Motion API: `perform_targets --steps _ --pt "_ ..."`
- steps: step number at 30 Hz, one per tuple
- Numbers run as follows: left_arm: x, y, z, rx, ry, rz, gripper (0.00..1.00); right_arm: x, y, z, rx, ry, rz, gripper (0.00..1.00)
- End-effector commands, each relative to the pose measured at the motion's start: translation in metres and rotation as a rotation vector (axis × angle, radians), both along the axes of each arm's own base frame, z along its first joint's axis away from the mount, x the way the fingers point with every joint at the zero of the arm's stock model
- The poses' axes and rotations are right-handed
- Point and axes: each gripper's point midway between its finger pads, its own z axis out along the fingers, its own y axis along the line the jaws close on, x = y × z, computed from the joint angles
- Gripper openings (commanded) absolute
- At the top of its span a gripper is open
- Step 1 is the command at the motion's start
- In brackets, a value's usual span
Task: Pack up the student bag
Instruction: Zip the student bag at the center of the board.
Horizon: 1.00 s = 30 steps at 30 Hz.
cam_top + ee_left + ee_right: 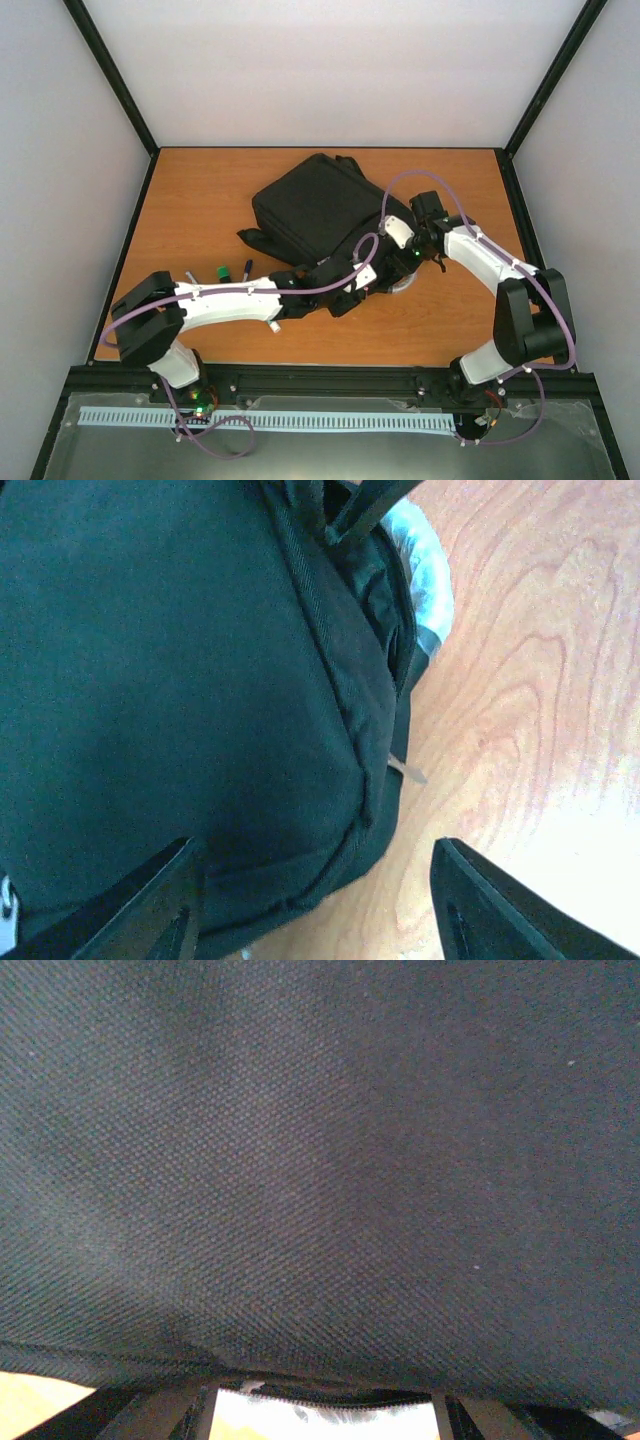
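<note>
Black fabric of the student bag (320, 215) lies diagonally at the centre of the table (200, 200). Its lower corner sits between the wide-open jaws of the left gripper (315, 850), which clamp nothing. The right gripper (320, 1400) crowds it from the right, even closer; whether it holds anything cannot be told. Free wood shows at upper left.

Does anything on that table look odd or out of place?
Slightly: something pale and shiny, perhaps plastic, pokes out at the student bag's near right corner, mostly hidden, so I cannot tell what it is. A few small pen-like items lie loose on the table left of the bag, not packed.
</note>
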Motion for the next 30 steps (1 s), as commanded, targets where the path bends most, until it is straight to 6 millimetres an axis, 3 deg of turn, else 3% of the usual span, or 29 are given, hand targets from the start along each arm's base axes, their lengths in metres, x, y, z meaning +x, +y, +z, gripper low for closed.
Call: perform_targets --steps 1,4,7,13,20,23,27,30 --pt "0.013 -0.024 0.02 0.003 -0.111 -0.051 0.64 0.021 0.002 0.014 0.04 -0.068 -0.033 0.58" --pt "0.018 -0.03 0.014 0.031 -0.127 -0.063 0.6 0.015 -0.003 0.013 0.058 -0.052 -0.041 0.58" --pt "0.025 -0.034 0.008 0.061 -0.137 -0.041 0.45 0.012 -0.013 0.015 0.078 -0.038 -0.067 0.58" --pt "0.03 -0.041 0.001 0.084 -0.134 -0.047 0.24 -0.001 -0.033 0.021 0.105 -0.031 -0.106 0.59" --pt "0.029 -0.043 -0.003 0.076 -0.105 -0.034 0.01 -0.025 -0.036 0.022 0.118 -0.048 -0.09 0.59" --pt "0.024 -0.039 0.003 0.05 -0.094 -0.031 0.03 -0.031 -0.037 0.021 0.118 -0.053 -0.093 0.59" --pt "0.016 -0.031 -0.004 0.09 -0.04 -0.031 0.43 -0.037 -0.035 0.023 0.133 -0.052 -0.092 0.59" --pt "0.016 -0.024 -0.011 0.108 -0.039 -0.023 0.51 -0.04 -0.035 0.026 0.142 -0.062 -0.095 0.6"
